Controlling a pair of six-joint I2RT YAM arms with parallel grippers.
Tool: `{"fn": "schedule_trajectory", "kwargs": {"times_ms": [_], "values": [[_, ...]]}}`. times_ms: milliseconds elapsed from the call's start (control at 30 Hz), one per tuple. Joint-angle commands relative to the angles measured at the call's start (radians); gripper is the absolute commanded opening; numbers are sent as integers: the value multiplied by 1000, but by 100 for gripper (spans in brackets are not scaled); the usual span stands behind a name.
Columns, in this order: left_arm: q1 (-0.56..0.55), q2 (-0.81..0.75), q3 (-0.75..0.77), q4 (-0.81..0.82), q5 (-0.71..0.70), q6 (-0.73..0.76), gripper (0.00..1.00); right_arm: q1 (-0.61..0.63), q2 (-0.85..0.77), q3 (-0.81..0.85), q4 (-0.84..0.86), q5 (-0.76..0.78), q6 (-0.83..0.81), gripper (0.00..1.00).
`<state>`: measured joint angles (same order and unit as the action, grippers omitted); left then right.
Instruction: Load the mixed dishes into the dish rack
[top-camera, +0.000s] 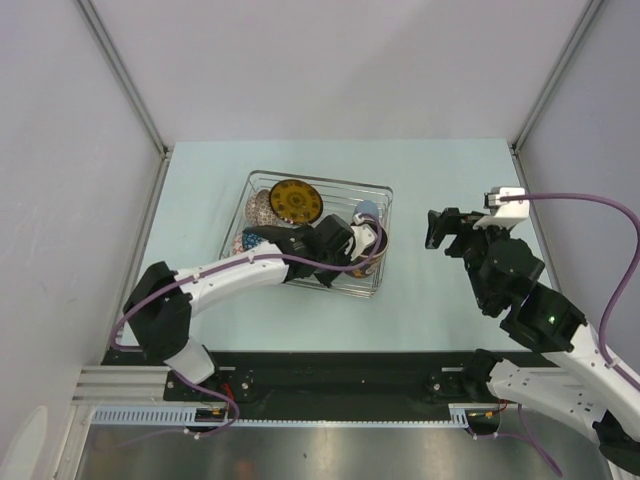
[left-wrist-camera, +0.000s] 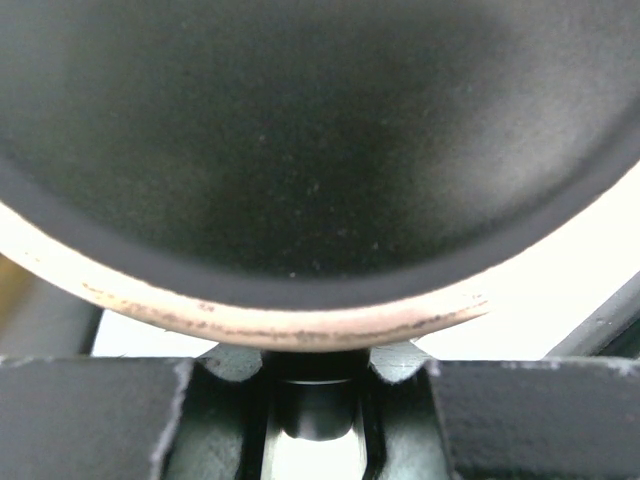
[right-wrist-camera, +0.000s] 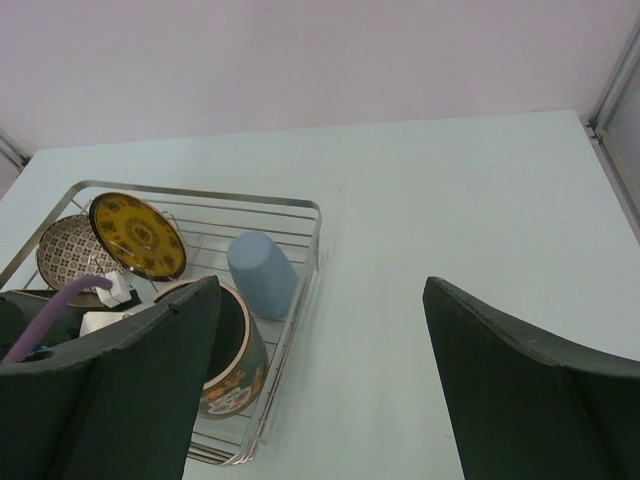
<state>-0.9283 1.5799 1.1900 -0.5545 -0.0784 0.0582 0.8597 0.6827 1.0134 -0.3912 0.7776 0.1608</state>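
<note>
The dish rack is a silver wire basket at the table's middle. In it are a yellow plate with a dark rim and pattern, a reddish-white patterned bowl, a blue-patterned bowl and a light-blue cup lying tilted. The mug sits in the rack's front right corner, and my left gripper is shut on it. In the left wrist view the mug's dark inside fills the frame, and its black handle sits between my left gripper's jaws. My right gripper hangs open right of the rack, holding nothing.
The right wrist view shows the rack's rim, the cup, the plate, a bowl and the mug left of bare table. Enclosure walls and posts ring the table.
</note>
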Motion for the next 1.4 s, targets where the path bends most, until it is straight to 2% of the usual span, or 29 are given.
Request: {"fn": "schedule_trajectory", "kwargs": {"times_ms": [0,533,800,1367], "values": [[-6,-12,20,165,9,-24,0,-4,-20,-4,6,25,32,88],[-6,20,-79,258,68,23,0,-2,-32,-36,8,23,43,87],[5,35,-109,275,11,38,0,-4,-23,-42,14,14,43,88],[5,64,-99,217,17,54,1,-4,-20,-45,25,11,34,88]]}}
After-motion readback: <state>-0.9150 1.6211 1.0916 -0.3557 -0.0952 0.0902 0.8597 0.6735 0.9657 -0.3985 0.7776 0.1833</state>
